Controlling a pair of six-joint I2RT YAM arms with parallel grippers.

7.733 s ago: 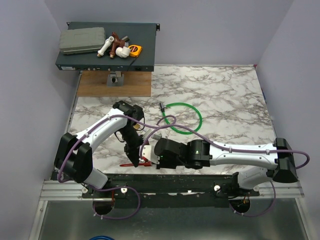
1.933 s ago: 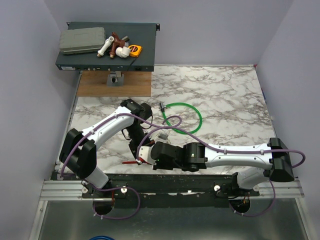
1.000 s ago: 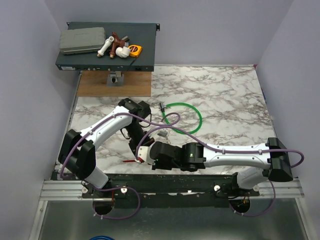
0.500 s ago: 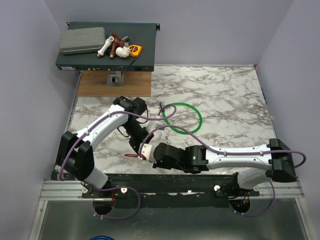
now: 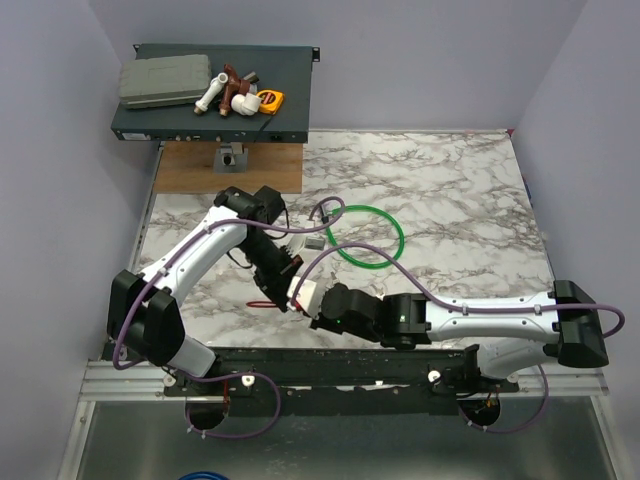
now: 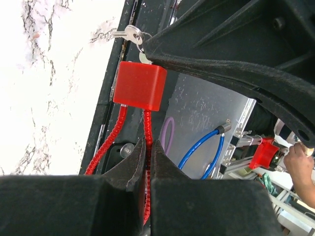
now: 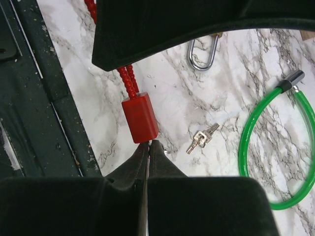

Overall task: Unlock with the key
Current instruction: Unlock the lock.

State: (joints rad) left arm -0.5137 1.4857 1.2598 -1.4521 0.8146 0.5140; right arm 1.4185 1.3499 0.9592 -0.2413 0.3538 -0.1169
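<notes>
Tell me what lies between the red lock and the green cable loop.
A small bunch of silvery keys on the marble, between red lock and green loop; right wrist view.

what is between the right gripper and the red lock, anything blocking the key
Nothing visible. The right gripper is shut, seemingly on the key, right at the end of the red lock body; a spare key sticks out beside it. The left gripper clamps the red cable just past the body.
</notes>
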